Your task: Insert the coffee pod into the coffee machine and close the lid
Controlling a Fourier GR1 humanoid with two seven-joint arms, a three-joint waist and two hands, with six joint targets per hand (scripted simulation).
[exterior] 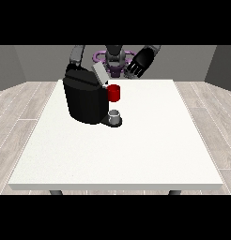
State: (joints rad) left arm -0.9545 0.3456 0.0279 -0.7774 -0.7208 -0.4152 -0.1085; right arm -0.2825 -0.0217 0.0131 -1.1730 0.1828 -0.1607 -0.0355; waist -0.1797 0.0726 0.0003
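Fingers (131, 72) on the hand at the view's right (140, 62) were spread and hanging loose, pointed down toward the bench (136, 150), grasping nothing. That hand was raised above the far edge, its back facing the camera, forearm coming in from the upper right. The other arm (78, 54) reached down behind the coffee machine (84, 98), and its hand was hidden by the machine, so no call on what it was doing.

Count-wise: one black coffee machine, one lid (100, 74) tilted up and open, one red thing at the machine (114, 93), one grey thing (115, 116).

The machine sat down and to the left of those loose fingers, with the lid nearest to them and the red thing just below the lid. The grey thing was small, roundish, cup-like, sitting on the machine's dark base (107, 122), well below the fingers. Couldn't tell if it was the pod.
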